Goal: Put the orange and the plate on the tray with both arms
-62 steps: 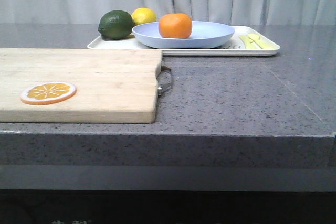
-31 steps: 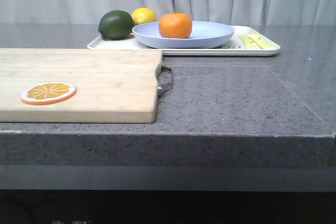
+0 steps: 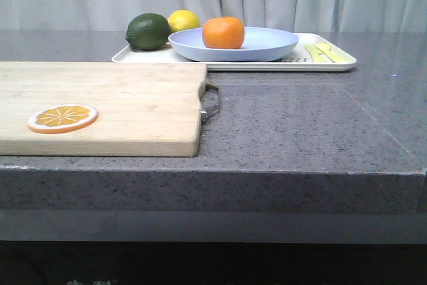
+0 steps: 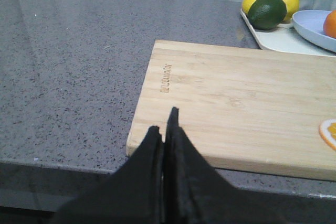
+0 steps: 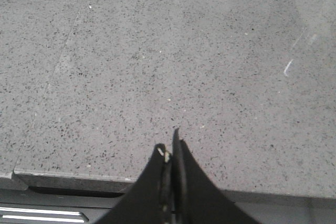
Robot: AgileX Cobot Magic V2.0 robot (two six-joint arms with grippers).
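Task apparently complete: the round bright-orange fruit [image 3: 223, 33] sits in the shallow lavender-blue plate [image 3: 267, 45], which rests on the flat cream-white rectangular tray [image 3: 330, 65] at the far centre, long axis running left to right. The left gripper [image 4: 164, 124] and right gripper [image 5: 169, 150], both clenched and empty, sit at the near edge. No further placement seems needed; the arms need only rest.

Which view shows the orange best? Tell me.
The front view: the orange sits whole in the plate on the tray. The left wrist view catches only a sliver at its edge; the right wrist view shows none of it.
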